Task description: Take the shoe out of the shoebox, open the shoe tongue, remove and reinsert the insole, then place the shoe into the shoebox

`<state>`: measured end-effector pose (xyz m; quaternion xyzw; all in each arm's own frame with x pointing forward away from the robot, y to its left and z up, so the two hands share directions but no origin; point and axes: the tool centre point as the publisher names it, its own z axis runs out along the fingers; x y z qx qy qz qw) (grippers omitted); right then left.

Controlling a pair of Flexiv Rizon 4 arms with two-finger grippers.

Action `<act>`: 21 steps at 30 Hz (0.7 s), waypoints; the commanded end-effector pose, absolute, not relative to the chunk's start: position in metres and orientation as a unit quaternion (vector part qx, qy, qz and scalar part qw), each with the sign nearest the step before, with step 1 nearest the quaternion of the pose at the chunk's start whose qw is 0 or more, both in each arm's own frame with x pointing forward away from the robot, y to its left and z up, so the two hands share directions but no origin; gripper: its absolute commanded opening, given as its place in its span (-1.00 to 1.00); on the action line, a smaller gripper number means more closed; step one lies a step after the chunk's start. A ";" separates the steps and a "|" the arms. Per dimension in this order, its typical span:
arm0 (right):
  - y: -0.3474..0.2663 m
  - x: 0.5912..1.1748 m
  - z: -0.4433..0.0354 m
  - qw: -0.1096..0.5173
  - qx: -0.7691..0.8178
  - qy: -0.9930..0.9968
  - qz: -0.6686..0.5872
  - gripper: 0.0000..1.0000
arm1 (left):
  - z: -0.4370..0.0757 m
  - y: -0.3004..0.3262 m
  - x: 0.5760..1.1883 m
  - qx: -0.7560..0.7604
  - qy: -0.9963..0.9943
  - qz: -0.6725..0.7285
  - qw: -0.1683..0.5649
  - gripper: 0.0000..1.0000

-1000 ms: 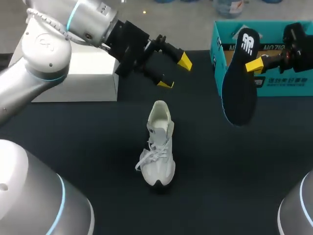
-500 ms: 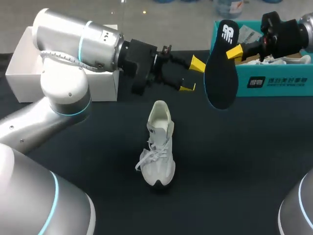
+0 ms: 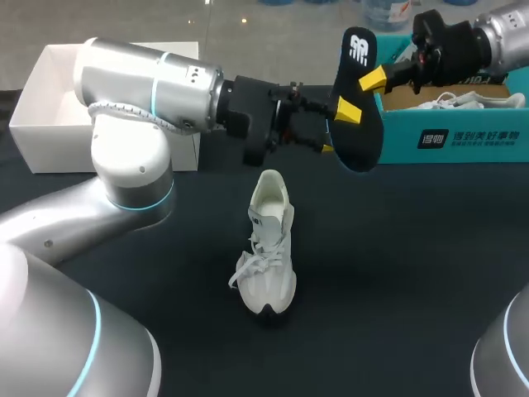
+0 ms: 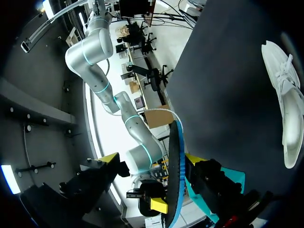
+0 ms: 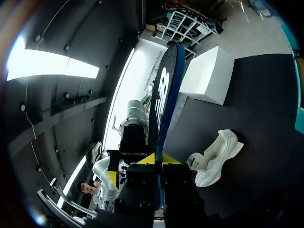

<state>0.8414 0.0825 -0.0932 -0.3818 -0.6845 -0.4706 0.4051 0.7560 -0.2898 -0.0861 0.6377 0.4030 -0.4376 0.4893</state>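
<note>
Head view puts the dark insole (image 3: 357, 99) in the upper middle of the frame, raised off the table (image 3: 413, 289) and standing roughly on end, with its logo end uppermost. My right gripper (image 3: 368, 81) comes in from the upper right corner and has its fingers clamped on the insole near that upper end; one yellow tip shows on the near face. My left gripper (image 3: 337, 131) reaches across from the left with its fingers spread wide. The insole's lower half sits between them, one yellow tip in front of it and the other partly hidden behind its edge.

From the left wrist camera the insole (image 4: 175, 171) appears edge-on between the parted fingers of the left gripper (image 4: 152, 159), closer to one finger than the other. I cannot tell whether it touches that finger.

On the right wrist camera the insole (image 5: 164, 95) rises edge-on out of the right gripper (image 5: 159, 160), gripped from both sides.

The white shoe (image 3: 269, 248) lies alone at the centre of the frame, toe toward the bottom edge, laces loose. The teal shoebox (image 3: 446, 136) stands at the upper right with a second shoe (image 3: 471, 99) inside. A white box (image 3: 50, 107) stands at the upper left.
</note>
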 end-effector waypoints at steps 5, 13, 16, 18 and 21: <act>0.088 0.841 -0.092 0.408 -0.379 -0.689 -0.463 -1.00 | -0.092 -0.298 0.766 0.616 0.439 -0.392 0.523 1.00; 0.099 0.837 -0.083 0.404 -0.367 -0.694 -0.470 -1.00 | -0.092 -0.306 0.777 0.610 0.458 -0.345 0.547 1.00; 0.101 0.832 -0.084 0.404 -0.365 -0.694 -0.471 -1.00 | -0.092 -0.309 0.784 0.611 0.462 -0.342 0.544 1.00; 0.100 0.827 -0.085 0.403 -0.364 -0.694 -0.474 -1.00 | -0.092 -0.310 0.788 0.616 0.463 -0.341 0.538 1.00; 0.100 0.819 -0.088 0.404 -0.363 -0.693 -0.474 -1.00 | -0.093 -0.309 0.796 0.616 0.465 -0.349 0.531 1.00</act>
